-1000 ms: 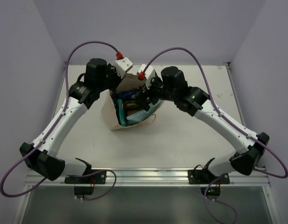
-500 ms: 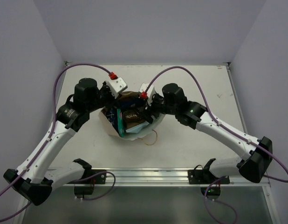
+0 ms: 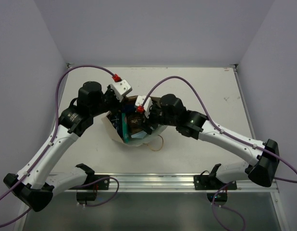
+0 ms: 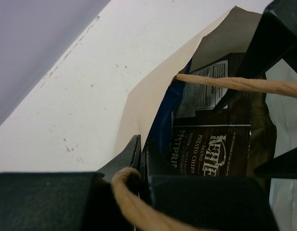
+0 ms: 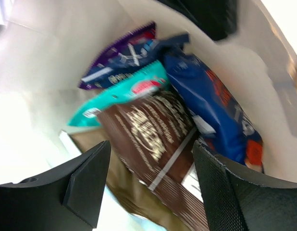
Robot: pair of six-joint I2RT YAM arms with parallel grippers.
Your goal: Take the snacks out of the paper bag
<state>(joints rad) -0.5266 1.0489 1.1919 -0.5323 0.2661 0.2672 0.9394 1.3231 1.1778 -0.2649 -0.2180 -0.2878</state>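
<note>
**Bag rim pinched on the left, open jaws over a brown packet on the right**

The fingers [image 4: 124, 161] of the left gripper [image 4: 140, 147] are pressed together, and the rim of the tall tan kraft-paper bag [image 4: 153, 91] is clamped between them. A thin twisted paper handle [image 4: 124, 185] is curled just beside these fingertips.

The fingers [image 5: 86, 183] of the right gripper [image 5: 152, 144] are held well apart and nothing is grasped by them. They are lowered into the mouth of the bag, and a brown foil packet with white lettering [image 5: 148, 130] is seen between and below them. Whether it is touched cannot be told, because this view is blurred.

Around the brown packet, other snacks are packed inside the bag. A dark blue foil packet [image 5: 211, 106] lies against its right side, a teal foil packet [image 5: 124, 96] is just above it, and a purple-and-white foil packet [image 5: 119, 60] is further back. From the left wrist, the same brown packet [image 4: 211, 149] is seen deep in the bag, with the dark blue one [image 4: 167, 110] against the paper wall.

From above, the bag [image 3: 109, 126] is found on the white table [image 3: 206, 91], near its middle and between the two arms. Its mouth is turned up toward the overhead camera. No snack is seen outside the bag.
</note>
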